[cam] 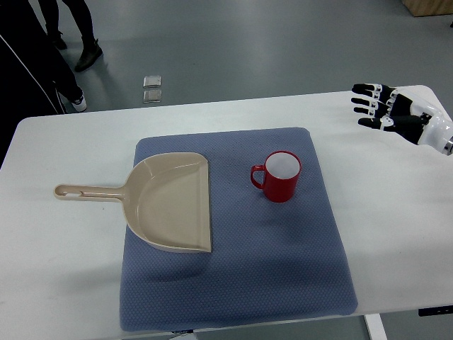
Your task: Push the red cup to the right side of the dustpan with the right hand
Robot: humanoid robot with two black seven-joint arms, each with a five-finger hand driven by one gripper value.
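Glossy red ceramic cup [280,177]: upright on textured blue mat [283,269], right of smooth beige plastic dustpan [173,202], apart. Black-and-white right hand [393,113]: fingers spread, empty, over white table [396,234].

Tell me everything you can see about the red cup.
The red cup is a glossy mug, ceramic by its look, with a pale inside that looks empty. It stands upright on the blue mat, its handle turned toward the beige dustpan on its left, with a gap between them. Nothing else touches it.
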